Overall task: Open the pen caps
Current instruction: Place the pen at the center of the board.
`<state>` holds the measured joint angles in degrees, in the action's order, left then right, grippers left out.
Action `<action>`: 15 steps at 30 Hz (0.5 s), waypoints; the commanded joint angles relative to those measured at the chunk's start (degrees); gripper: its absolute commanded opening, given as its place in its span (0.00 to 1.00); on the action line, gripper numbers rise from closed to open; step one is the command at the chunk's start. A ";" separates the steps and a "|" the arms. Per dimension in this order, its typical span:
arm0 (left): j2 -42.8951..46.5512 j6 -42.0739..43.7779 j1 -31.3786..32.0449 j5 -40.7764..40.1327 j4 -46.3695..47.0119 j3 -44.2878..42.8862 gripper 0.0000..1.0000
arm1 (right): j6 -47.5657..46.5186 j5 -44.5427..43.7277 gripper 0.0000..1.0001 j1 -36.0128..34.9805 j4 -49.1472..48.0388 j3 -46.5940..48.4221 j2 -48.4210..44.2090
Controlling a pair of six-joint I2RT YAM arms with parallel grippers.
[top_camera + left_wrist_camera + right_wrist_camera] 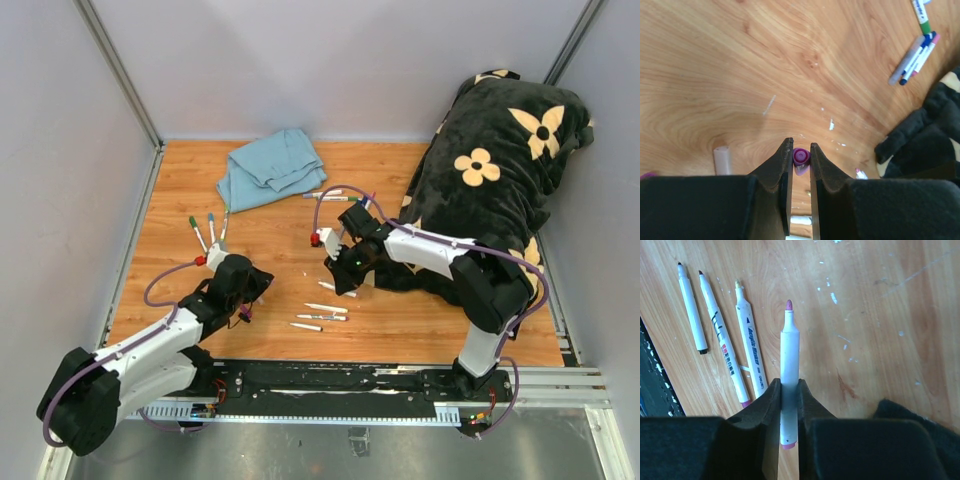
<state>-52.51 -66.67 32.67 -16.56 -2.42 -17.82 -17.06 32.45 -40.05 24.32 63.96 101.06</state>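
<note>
A wooden counter (400, 320), flecked with white marks, fills the middle of the top view. A crumpled blue cloth (270, 168) lies at its upper centre. A black cushion (500, 170) with cream flowers covers the upper right. Three markers (320, 317) lie side by side at lower centre, well apart from the cloth. Grey walls (60, 150) stand around.

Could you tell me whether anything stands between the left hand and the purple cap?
Nothing visible does: the purple cap sits pinched directly between the fingertips of the left hand.
</note>
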 commanded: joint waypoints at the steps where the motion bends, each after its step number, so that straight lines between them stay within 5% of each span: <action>1: -2.06 -2.35 0.29 -4.16 0.06 1.30 0.00 | -1.89 -0.58 0.13 -2.77 2.64 2.67 2.06; 15: -7.43 -4.47 0.29 -6.16 0.10 1.44 0.06 | -3.44 -0.98 0.20 -5.29 4.78 4.06 4.67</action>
<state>-59.70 -69.69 32.75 -20.12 -2.55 -17.17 -18.98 32.21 -44.01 26.92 66.30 104.31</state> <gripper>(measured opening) 0.184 0.192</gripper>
